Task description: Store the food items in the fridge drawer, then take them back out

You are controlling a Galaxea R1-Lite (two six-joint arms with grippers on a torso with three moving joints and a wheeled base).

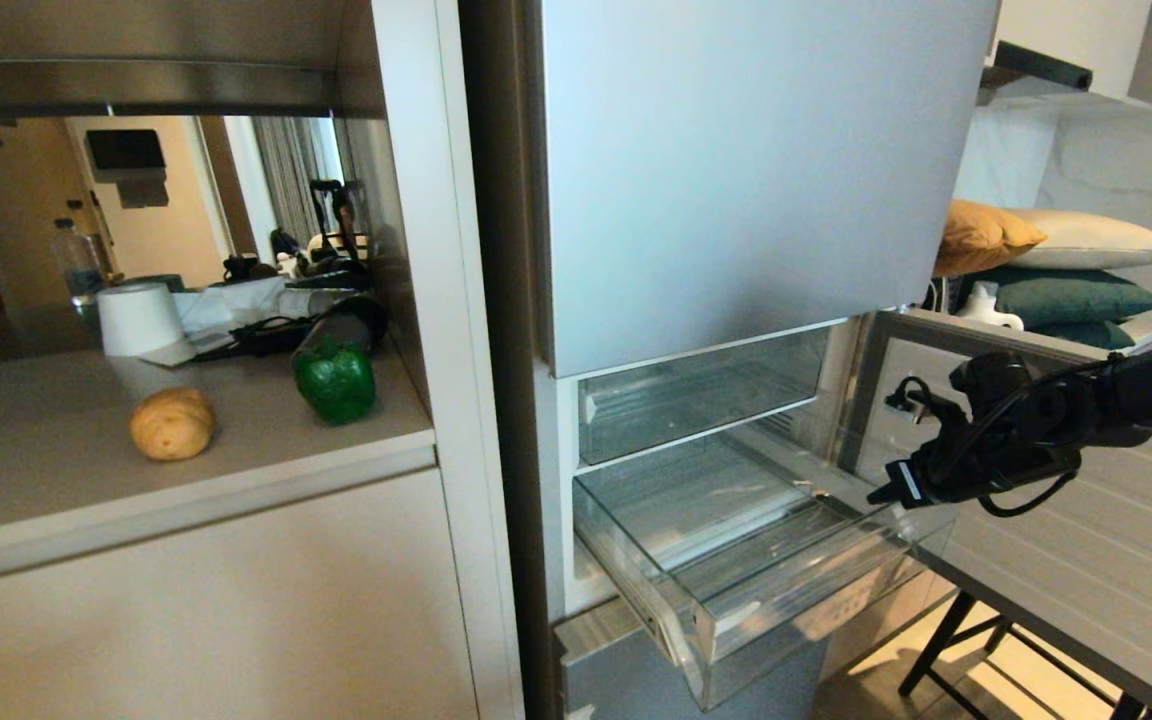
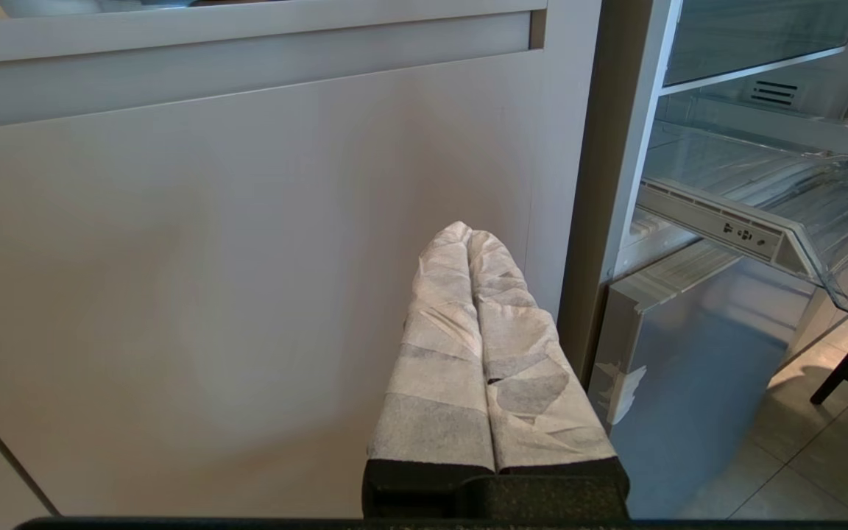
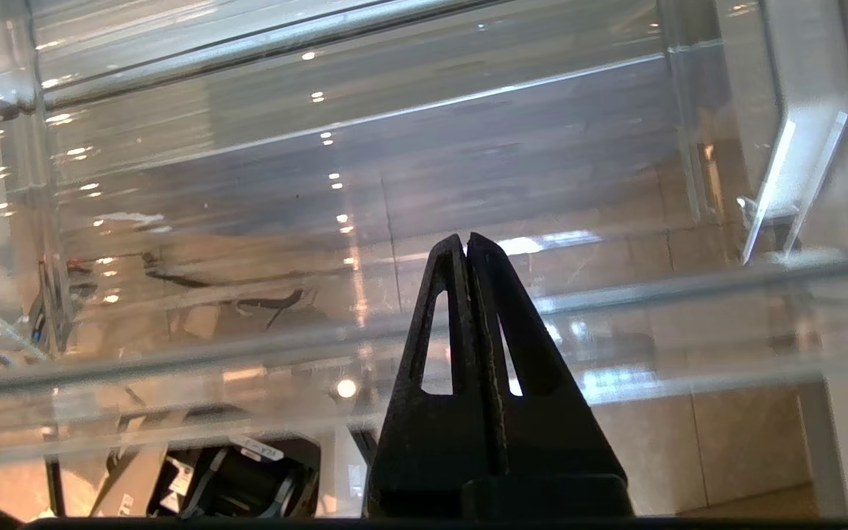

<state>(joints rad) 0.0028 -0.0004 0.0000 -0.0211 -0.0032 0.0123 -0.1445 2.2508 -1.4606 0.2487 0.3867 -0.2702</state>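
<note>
Drawer: wide clear plastic fridge drawer [image 1: 736, 560] pulled out, empty.
Right gripper [image 1: 886, 492]: pinched closed, empty, at drawer rim; to be withdrawn clear before food is fetched.

Home kitchen: fridge [image 1: 736, 180], counter [image 1: 56, 470]

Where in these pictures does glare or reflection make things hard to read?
Right wrist view: bright glints and floor reflections cover the clear fridge drawer, so its walls blur together behind the shut right gripper. Head view: the mirror-like wall panel doubles the counter clutter. Left wrist view: even light, no glare on the cabinet.
</note>
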